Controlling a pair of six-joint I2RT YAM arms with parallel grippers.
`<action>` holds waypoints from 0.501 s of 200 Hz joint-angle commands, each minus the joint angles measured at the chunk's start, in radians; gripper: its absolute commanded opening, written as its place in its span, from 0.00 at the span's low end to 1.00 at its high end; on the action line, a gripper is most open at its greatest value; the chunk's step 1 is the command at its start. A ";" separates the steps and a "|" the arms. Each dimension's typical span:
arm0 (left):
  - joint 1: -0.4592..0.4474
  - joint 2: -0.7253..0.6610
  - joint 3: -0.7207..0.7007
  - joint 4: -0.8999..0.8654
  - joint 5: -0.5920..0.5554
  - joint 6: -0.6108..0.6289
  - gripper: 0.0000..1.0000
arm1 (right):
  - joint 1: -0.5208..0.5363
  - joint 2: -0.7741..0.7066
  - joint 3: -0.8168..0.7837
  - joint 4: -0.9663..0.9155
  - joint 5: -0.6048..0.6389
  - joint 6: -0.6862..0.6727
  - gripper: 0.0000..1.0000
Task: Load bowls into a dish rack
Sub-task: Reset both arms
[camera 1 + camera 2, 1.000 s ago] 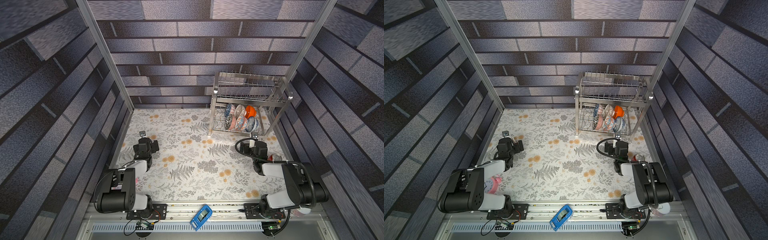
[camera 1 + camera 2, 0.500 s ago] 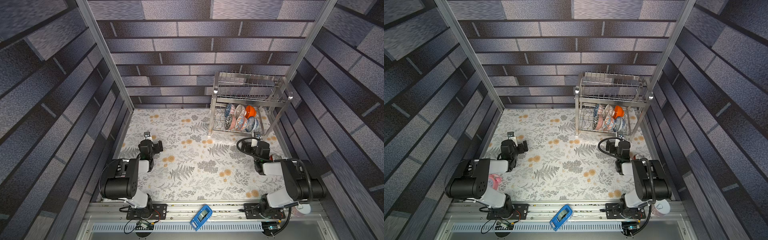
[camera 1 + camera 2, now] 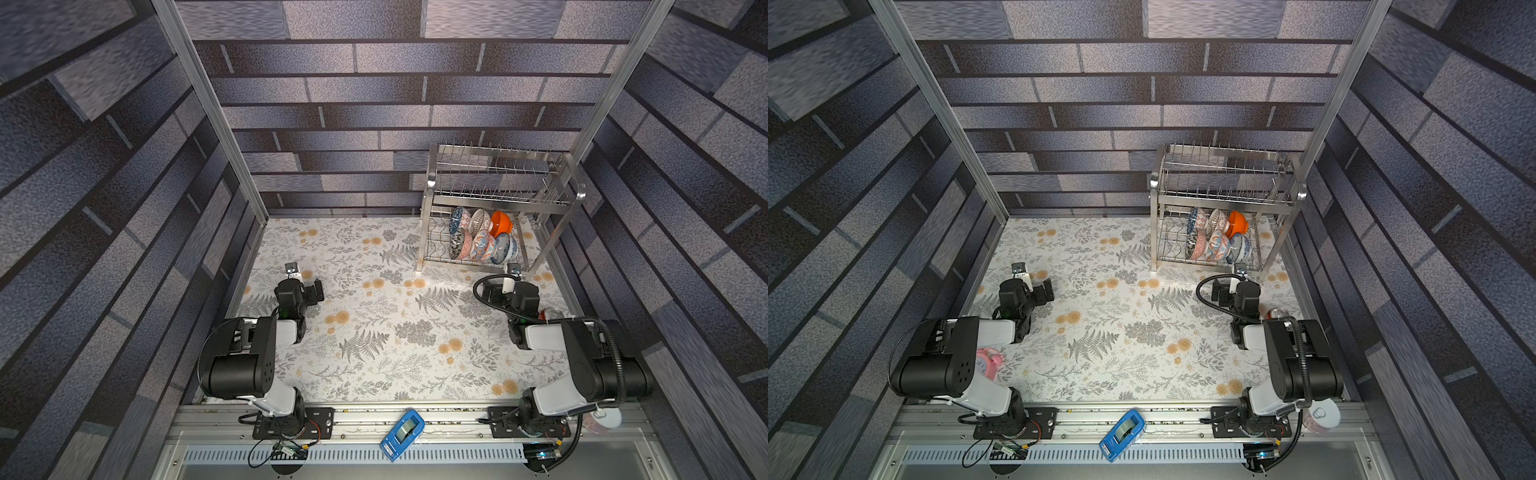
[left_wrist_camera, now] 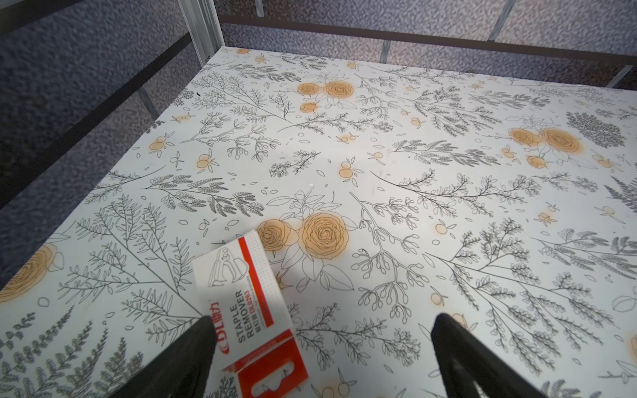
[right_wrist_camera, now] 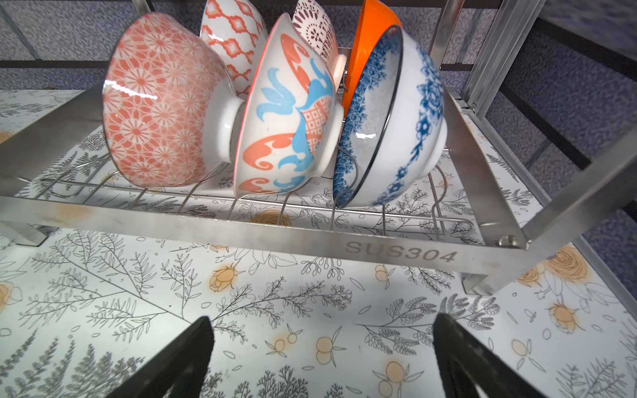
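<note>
Across the floral table (image 3: pixel 374 332), at its far right corner, stands the dish rack (image 3: pixel 494 201); six bowls (image 3: pixel 478 245) lean on edge in its lower wire tier. Just before it the right gripper (image 5: pixel 320 324) hangs spread and empty. The left gripper (image 4: pixel 320 324) is spread too, over a staple-remover box (image 4: pixel 248 293).

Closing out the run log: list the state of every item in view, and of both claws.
Rack: upright, upper shelf holding nothing.
Bowls: all six standing on edge in the lower shelf.
Left claw: open, holding nothing.
Right claw: open, holding nothing, facing the rack.
Staple remover box: lying flat, label up.
</note>
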 commanded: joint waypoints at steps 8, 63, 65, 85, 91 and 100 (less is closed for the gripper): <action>-0.001 -0.002 0.018 0.022 -0.002 -0.005 1.00 | -0.003 0.007 0.020 -0.004 0.008 0.013 1.00; -0.003 -0.002 0.018 0.023 -0.001 -0.005 1.00 | -0.002 0.011 0.026 -0.011 0.009 0.011 1.00; -0.003 -0.002 0.018 0.023 -0.001 -0.005 1.00 | -0.003 0.010 0.025 -0.012 0.010 0.013 1.00; -0.002 -0.002 0.018 0.023 -0.002 -0.005 1.00 | -0.002 0.011 0.027 -0.013 0.010 0.013 1.00; -0.003 -0.002 0.018 0.023 -0.002 -0.005 1.00 | -0.002 0.010 0.027 -0.012 0.010 0.013 1.00; -0.002 -0.002 0.018 0.023 -0.001 -0.005 1.00 | -0.002 0.008 0.023 -0.008 0.009 0.013 1.00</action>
